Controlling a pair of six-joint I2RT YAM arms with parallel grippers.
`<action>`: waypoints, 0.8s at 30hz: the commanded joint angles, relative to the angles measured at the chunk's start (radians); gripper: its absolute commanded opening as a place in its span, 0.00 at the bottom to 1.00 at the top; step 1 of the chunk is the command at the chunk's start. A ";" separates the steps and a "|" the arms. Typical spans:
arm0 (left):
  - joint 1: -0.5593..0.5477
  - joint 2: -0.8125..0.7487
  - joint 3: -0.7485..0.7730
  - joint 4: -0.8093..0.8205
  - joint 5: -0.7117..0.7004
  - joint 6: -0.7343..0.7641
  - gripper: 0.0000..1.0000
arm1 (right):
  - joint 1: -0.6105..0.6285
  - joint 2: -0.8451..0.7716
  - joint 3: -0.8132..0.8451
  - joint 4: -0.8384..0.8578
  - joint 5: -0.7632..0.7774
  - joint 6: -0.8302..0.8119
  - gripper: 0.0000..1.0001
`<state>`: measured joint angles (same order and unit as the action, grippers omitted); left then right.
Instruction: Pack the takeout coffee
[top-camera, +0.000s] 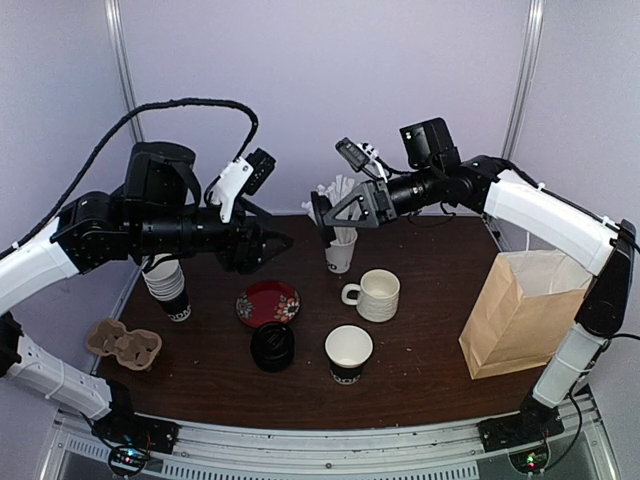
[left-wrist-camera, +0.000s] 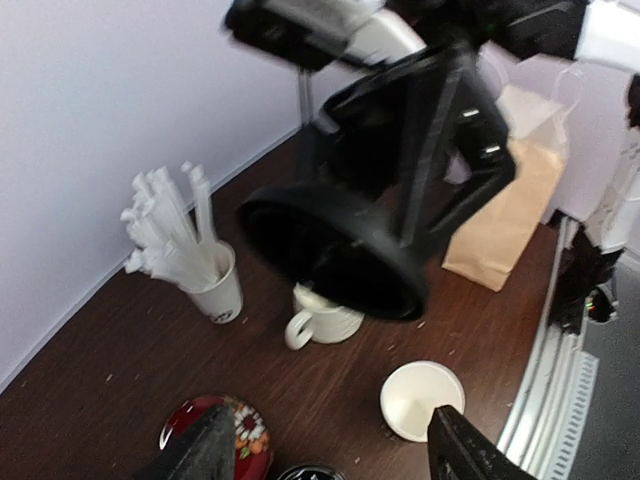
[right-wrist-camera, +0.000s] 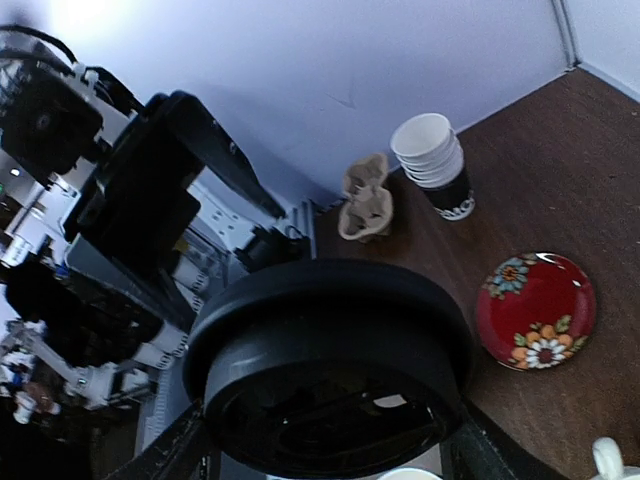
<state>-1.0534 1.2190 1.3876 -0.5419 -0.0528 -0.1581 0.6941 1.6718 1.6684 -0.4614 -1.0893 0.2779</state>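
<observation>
At the left edge of the brown wooden table (top-camera: 430, 300) stands a stack of white paper cups with black bands (top-camera: 168, 288). The left gripper (top-camera: 275, 247) hovers to its right, jaws wide and empty. An unlidded white paper cup (top-camera: 348, 352) sits near the front edge. The right gripper (top-camera: 322, 220) clamps a round black plastic lid (right-wrist-camera: 330, 385) near the back edge.

A lab test booth: plain white walls (top-camera: 330, 80) enclose the robot's brown table (top-camera: 430, 300)

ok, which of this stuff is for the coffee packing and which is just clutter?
Job: open paper cup, cup stack, held black lid, lid stack, cup carrier, paper bag.
Clutter: mug, red plate, straw cup.
</observation>
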 joint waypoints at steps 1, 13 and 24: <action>0.025 0.029 0.029 -0.244 -0.298 -0.069 0.69 | 0.032 -0.025 0.090 -0.549 0.316 -0.588 0.69; 0.183 -0.177 -0.244 -0.106 -0.246 -0.270 0.71 | 0.240 0.094 0.183 -0.877 0.787 -0.866 0.70; 0.190 -0.211 -0.266 -0.130 -0.255 -0.277 0.71 | 0.337 0.260 0.270 -0.956 0.963 -0.865 0.73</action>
<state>-0.8692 1.0317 1.1393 -0.7212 -0.2996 -0.4202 1.0149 1.8915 1.8809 -1.3651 -0.2253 -0.5800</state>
